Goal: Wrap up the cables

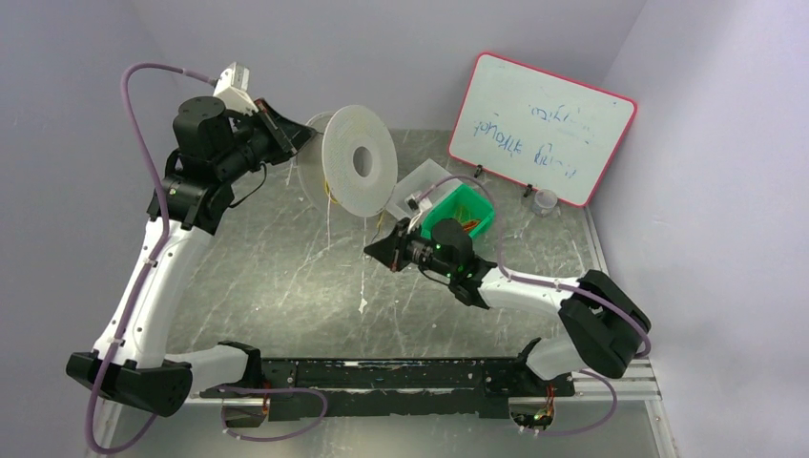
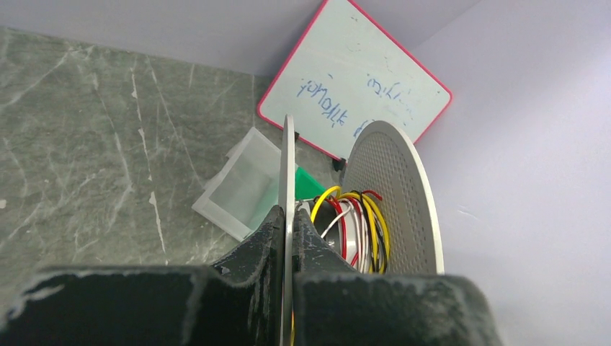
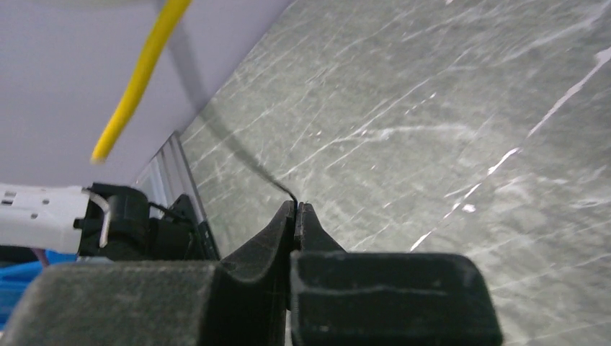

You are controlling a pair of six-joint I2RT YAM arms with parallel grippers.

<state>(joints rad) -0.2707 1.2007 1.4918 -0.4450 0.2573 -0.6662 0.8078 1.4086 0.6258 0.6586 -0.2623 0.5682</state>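
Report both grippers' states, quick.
Left gripper: closed, clamping the spool by its flange edge.
Right gripper: closed, pinching the black cable.

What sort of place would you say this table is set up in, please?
Probably a robotics lab work cell: two robot arms bolted to a table boxed in by plain walls, with a handwritten whiteboard propped at the back.
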